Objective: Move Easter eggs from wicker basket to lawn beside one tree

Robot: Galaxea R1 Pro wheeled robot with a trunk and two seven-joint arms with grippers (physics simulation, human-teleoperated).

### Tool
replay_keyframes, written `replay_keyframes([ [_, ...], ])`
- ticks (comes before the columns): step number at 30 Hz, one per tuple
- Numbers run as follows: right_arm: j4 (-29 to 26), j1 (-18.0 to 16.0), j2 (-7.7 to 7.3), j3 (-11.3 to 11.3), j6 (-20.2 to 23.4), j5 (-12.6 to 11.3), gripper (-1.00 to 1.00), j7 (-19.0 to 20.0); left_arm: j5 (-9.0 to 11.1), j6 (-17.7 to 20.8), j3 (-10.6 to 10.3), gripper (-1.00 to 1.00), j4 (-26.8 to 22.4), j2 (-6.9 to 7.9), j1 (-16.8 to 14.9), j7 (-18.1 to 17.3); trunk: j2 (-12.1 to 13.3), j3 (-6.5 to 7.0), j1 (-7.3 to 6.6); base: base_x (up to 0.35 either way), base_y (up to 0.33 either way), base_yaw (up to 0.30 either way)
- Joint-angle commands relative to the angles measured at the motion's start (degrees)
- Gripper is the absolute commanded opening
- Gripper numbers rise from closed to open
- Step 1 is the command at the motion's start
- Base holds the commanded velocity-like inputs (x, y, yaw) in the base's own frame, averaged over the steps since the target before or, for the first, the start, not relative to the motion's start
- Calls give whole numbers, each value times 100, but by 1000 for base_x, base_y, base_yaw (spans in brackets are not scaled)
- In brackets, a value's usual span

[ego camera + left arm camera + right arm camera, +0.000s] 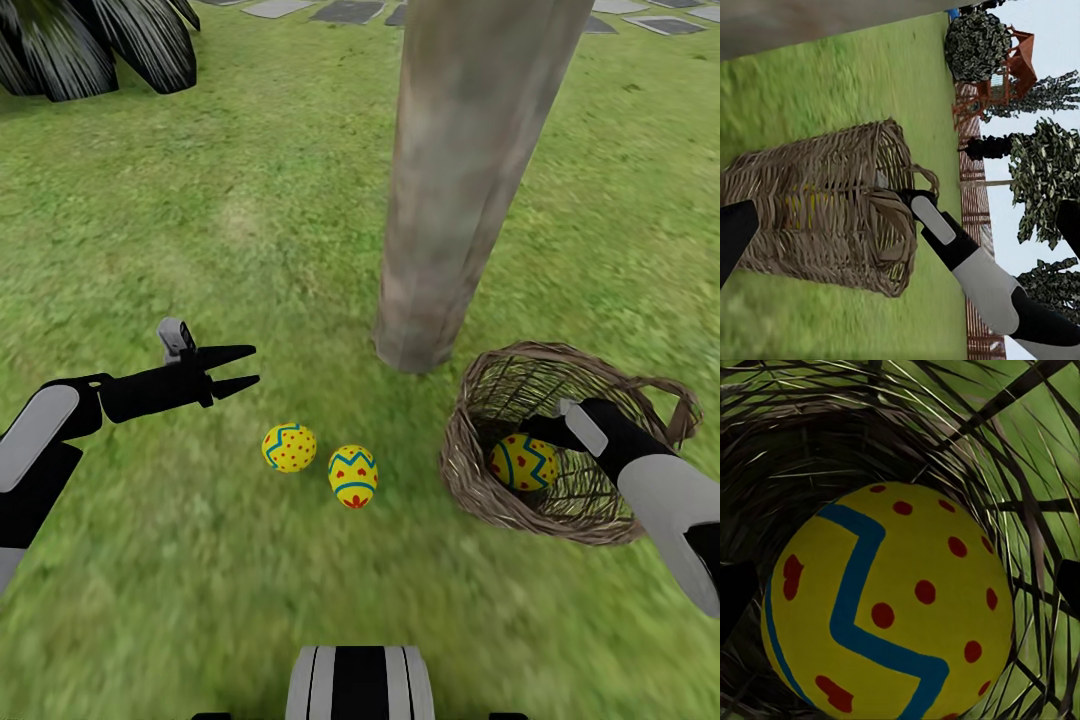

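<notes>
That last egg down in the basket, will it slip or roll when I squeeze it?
Probably yes. The egg looks smooth and rounded, so the fingers may squirt it sideways. It lies against the basket weave, which may stop it rolling far. The basket is upright, but a nudge could shift it.

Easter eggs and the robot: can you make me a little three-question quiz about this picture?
1. How many Easter eggs lie on the lawn beside the tree?
2. True or false: the wicker basket is lying tipped on its side.
3. Which gripper reaches into the basket: A) left gripper B) right gripper?

Key:
1. Two: one egg and another egg.
2. False.
3. B, toward the third egg.
</notes>
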Motion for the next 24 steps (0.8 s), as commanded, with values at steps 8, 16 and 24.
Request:
replay_keyframes([
  [8,3,-2,-5,42,26,-57,100,-49,-52,-6,-9,100,9,10,-5,-59,-8,-114,12,0,0,0],
  [16,-29,-2,0,42,42,-79,100,-42,-52,-7,-9,100,10,59,-4,-59,-8,-114,12,0,0,0],
  [24,-35,-2,12,42,52,-83,100,104,-53,-3,-9,100,3,112,-6,-59,-11,-159,17,0,0,0],
])
